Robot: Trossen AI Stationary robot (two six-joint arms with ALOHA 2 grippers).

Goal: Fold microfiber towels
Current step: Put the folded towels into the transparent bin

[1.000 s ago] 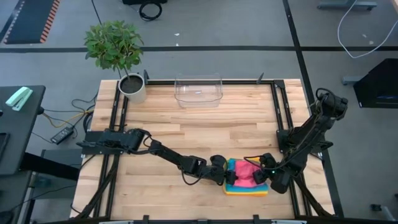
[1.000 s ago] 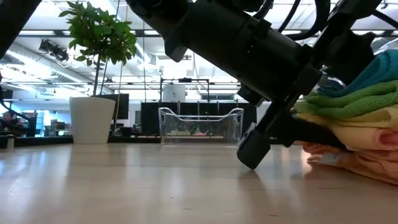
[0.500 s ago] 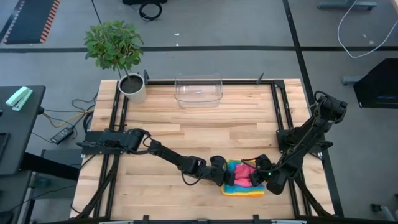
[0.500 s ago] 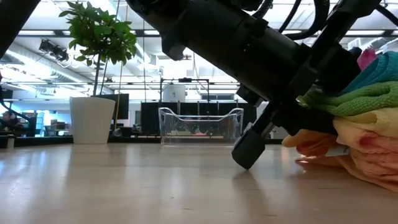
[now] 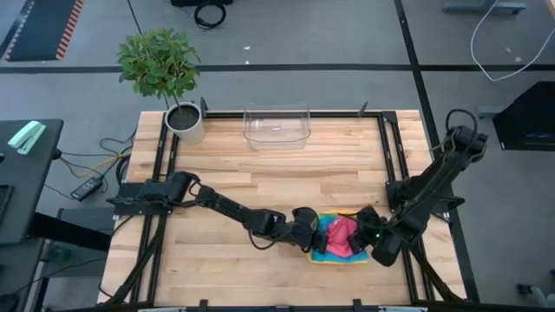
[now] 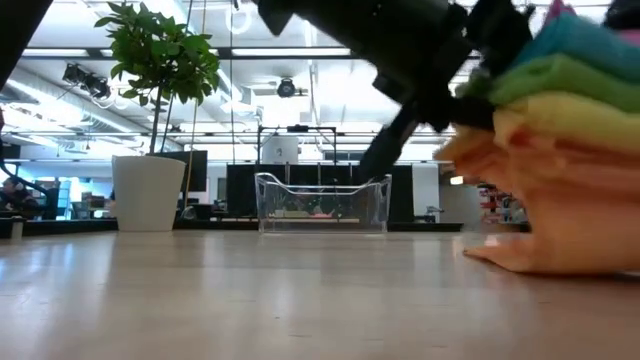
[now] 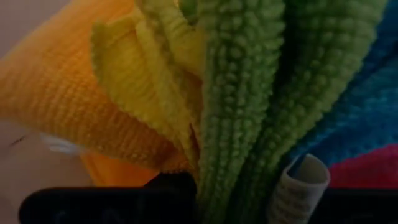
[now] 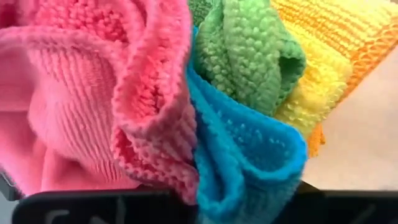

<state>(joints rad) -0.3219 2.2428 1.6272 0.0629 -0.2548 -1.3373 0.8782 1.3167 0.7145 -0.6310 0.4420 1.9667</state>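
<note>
A stack of microfiber towels (image 5: 340, 236), pink on top, then blue, green, yellow and orange, sits near the table's front edge, right of the middle. My left gripper (image 5: 310, 240) is shut on its left side and my right gripper (image 5: 368, 243) on its right side. In the low view the stack (image 6: 570, 140) is raised and bunched. Its orange bottom layer (image 6: 560, 250) sags down to the tabletop. My left gripper holds the stack's left edge, with several bunched layers (image 7: 224, 155) from orange to blue pinched between its fingers. It comes in nearly level from the table's left. My right gripper pinches the stack's right edge, with pink, blue and green folds (image 8: 249, 180) gathered between its fingers. It comes from the table's right. Between the two holds the stack is raised and its orange underside touches the table.
A clear plastic bin (image 5: 277, 126) stands at the far edge in the middle, and a potted plant (image 5: 184, 121) at the far left corner. Bare wooden tabletop (image 5: 260, 182) lies between them and the stack. Black frame rails (image 5: 390, 165) run along the table's sides.
Both grippers have risen with the stack between them. The upper layers have lifted and bunched together, while the orange bottom layer hangs down to the table. The stack has shifted slightly toward the far edge.
</note>
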